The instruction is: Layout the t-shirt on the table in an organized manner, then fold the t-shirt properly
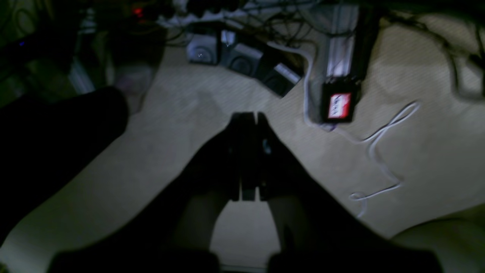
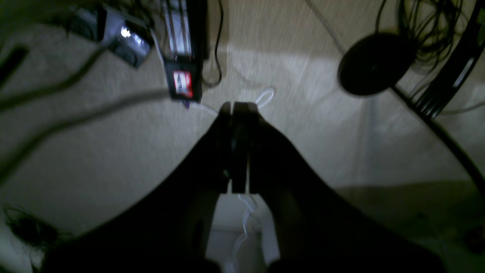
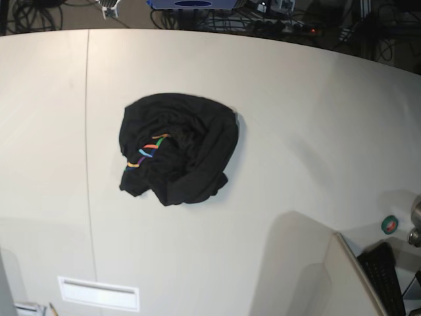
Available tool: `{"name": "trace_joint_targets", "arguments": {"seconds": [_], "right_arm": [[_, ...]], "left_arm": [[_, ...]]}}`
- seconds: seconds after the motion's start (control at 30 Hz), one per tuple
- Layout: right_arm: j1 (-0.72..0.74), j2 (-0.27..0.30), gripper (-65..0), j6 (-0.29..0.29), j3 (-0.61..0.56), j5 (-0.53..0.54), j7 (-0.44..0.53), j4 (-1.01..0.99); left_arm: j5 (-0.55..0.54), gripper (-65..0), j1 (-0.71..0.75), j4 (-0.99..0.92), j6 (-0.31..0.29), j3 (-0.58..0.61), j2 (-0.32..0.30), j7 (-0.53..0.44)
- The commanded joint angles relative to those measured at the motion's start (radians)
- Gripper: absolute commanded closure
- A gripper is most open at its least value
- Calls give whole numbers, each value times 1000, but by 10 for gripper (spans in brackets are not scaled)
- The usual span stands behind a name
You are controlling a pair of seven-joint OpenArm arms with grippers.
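Note:
The black t-shirt [image 3: 177, 148] lies crumpled in a heap on the off-white table [image 3: 296, 131], left of centre, with a bit of its rainbow line print [image 3: 148, 153] showing. Hardly anything of my arms shows in the base view. In the left wrist view my left gripper [image 1: 248, 114] is shut and empty, hanging over beige carpet. In the right wrist view my right gripper [image 2: 238, 104] is also shut and empty over the carpet. The t-shirt and the table do not show in either wrist view.
A thin seam [image 3: 87, 131] runs down the table's left part. A white slot plate [image 3: 99, 293] sits near the front edge. A green roll [image 3: 391, 224] and a keyboard [image 3: 385, 273] lie at the right. Below the grippers lie cables [image 1: 379, 140] and a red-labelled box [image 1: 339, 106].

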Motion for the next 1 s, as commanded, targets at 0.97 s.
{"name": "trace_joint_targets", "arguments": {"seconds": [0.97], "right_arm": [[-251,17,0,-11,-214,-2,-640,1554]], "left_arm": [[-392,0,349,1041,5,-14,-278,4]]}}
